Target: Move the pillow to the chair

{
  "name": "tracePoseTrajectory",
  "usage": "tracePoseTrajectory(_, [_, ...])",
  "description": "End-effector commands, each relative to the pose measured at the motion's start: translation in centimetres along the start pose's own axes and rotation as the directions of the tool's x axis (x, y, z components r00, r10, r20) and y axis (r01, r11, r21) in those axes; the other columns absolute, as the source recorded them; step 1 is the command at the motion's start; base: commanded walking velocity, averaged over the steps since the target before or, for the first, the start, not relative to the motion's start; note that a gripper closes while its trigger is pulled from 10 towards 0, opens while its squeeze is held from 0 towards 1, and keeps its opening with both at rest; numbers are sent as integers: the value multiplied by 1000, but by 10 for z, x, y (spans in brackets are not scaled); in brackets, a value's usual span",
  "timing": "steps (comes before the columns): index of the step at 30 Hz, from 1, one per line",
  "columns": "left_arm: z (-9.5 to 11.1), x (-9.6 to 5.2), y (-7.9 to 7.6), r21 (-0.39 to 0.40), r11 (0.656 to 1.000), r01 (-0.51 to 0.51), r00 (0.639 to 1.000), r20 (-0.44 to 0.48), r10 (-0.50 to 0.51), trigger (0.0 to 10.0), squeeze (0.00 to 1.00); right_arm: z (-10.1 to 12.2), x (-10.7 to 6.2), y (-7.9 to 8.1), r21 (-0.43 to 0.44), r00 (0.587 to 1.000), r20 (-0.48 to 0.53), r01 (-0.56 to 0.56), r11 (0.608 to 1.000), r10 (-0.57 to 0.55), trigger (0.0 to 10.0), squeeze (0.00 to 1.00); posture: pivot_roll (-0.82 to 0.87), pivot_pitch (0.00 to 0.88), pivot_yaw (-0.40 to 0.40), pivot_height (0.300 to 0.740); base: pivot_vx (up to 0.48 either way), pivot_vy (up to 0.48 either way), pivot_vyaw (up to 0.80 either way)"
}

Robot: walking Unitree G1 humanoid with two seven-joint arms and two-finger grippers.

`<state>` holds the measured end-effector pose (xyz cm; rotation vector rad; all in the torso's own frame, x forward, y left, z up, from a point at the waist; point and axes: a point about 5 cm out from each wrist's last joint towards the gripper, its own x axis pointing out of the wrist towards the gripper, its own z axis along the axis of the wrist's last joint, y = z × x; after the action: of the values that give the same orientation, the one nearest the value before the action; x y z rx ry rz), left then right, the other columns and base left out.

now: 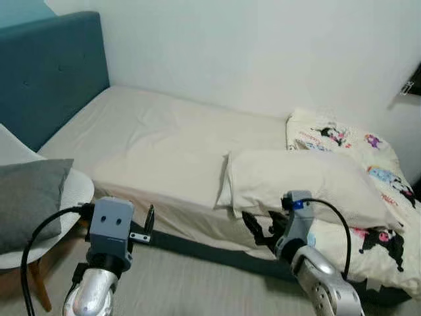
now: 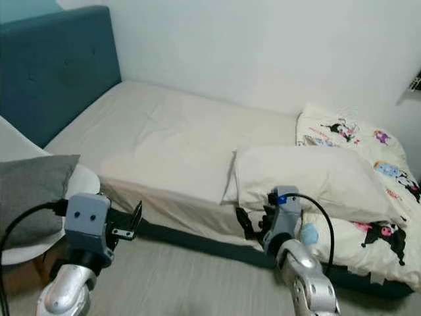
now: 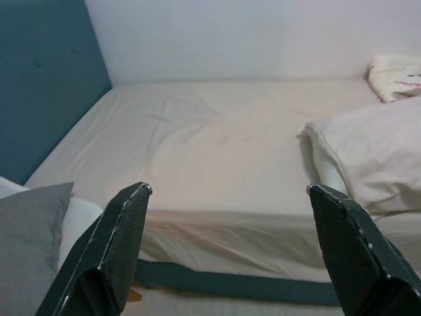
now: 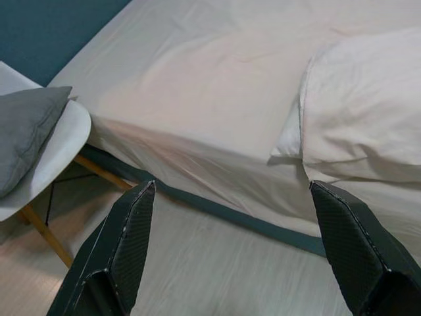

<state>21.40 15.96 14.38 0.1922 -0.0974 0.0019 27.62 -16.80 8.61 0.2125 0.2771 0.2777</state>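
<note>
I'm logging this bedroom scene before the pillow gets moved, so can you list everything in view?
pillow: one, cream, lying on the bed near its front edge, untouched
bed: one, beige sheet, against the white wall
headboard: one, teal, at the bed's left end
blanket: one, cream with cartoon print, on the bed's right end, partly under the pillow
chair: one, white seat with wooden legs, left of the bed
cushion: one, grey, on the chair
floor: pale wood, in front of the bed
left tool: open, raised by the chair
right tool: open, just before the pillow
</note>
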Motion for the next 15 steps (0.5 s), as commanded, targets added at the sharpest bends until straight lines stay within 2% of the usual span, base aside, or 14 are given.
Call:
tracePoseTrajectory(1, [-3, 0, -1, -1, 1000, 4, 1000, -17, -4, 10000, 0, -3, 0, -2, -4, 1000, -22, 6, 1000, -6, 10000, 0, 73, 0, -133, 740, 0, -352, 0])
tracePoseTrajectory(15, [-2, 1, -1, 4, 1000, -2, 1000, -14, 2, 10000, 0, -2, 1, -2, -2, 1000, -20, 4, 1000, -4, 10000, 0, 74, 0, -135, 740, 0, -359, 0])
